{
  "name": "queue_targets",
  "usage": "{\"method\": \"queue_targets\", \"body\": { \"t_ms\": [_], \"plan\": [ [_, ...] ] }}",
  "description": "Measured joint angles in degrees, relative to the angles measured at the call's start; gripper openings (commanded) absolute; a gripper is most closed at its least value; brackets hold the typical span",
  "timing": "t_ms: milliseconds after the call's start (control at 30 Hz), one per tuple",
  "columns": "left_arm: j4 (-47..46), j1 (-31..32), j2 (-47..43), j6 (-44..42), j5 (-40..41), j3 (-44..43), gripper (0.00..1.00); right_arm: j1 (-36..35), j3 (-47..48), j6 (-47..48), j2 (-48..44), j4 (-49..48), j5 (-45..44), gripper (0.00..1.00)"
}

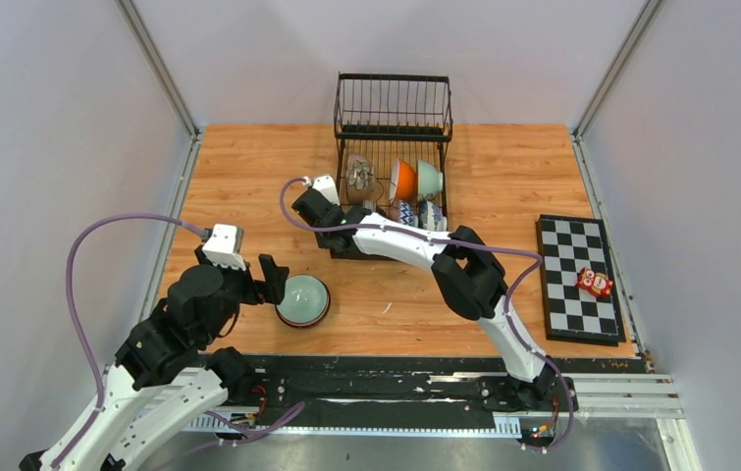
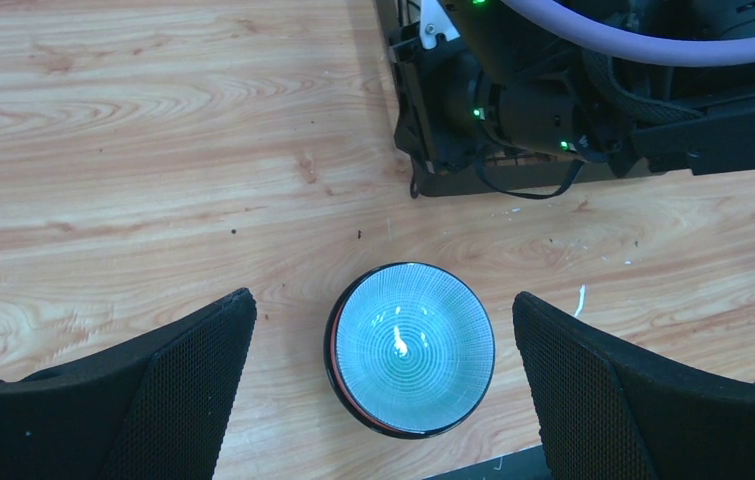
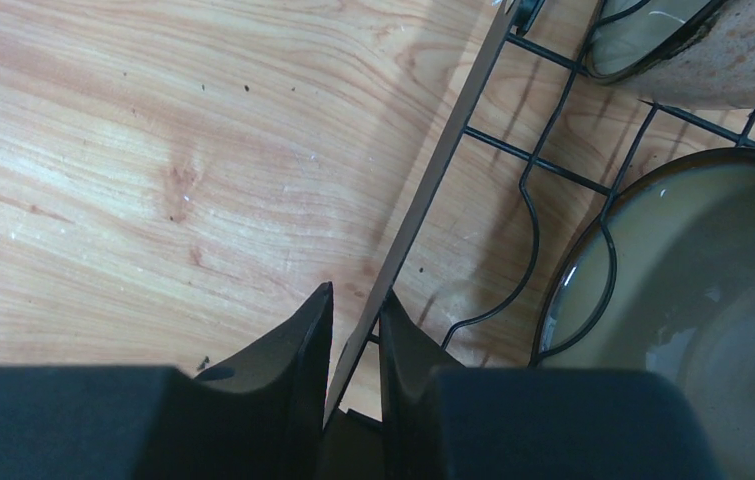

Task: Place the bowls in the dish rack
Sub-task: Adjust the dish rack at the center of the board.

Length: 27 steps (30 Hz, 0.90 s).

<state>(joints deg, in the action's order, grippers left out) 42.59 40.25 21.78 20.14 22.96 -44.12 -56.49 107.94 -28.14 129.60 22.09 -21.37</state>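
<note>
Left fingers: the left gripper (image 2: 383,300) is hanging spread wide, its two mesh-faced fingers (image 2: 188,375) standing either side of two stacked bowls and touching nothing
Between the left fingers: one pale celadon bowl (image 2: 411,348) nested in a dark-rimmed, reddish one is sitting upright on the wooden table (image 1: 248,177), with bare wood showing on both sides of it
Right fingers: the right gripper (image 3: 356,300) is gripping the dish rack (image 1: 393,128), its narrowed fingers pinching the flat side bar (image 3: 450,150) that is running up between them
Just past the right fingers: two bowls are lying inside the rack wires. An olive-glazed bowl (image 3: 693,300) is sitting nearest the bar, and a speckled brown bowl (image 3: 743,60) is sitting beyond it
Bowls counted from above: seven are showing, two stacked on the table and five in the rack. The olive-glazed one I cannot match among them
Rack contents: in the base tier the speckled brown bowl, an orange bowl (image 1: 402,181) and a pale green bowl (image 1: 431,177) are standing on edge in a row. Two blue-and-white bowls (image 1: 403,211) are sitting in front of that row, partly behind the right arm
Racks counted: one, black wire, with a basket tier rising behind the base tier
Far side of the right fingers: one checkered board (image 1: 577,294) is lying well apart from the rack, carrying one small red object (image 1: 595,283)
</note>
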Motion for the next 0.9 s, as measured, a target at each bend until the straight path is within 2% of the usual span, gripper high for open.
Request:
{"method": "queue_targets", "body": {
  "t_ms": [467, 900],
  "plan": [
    [0.2, 0.0, 7.8, 0.0, 2.0, 0.0, 1.0, 0.0, -25.2, 9.9, -16.3, -8.1, 5.3, 0.03],
    [-1.0, 0.0, 24.6, -0.7, 4.6, -5.5, 1.0, -2.4, -50.1, 20.4, -35.7, -12.8, 7.7, 0.03]
  ]
}}
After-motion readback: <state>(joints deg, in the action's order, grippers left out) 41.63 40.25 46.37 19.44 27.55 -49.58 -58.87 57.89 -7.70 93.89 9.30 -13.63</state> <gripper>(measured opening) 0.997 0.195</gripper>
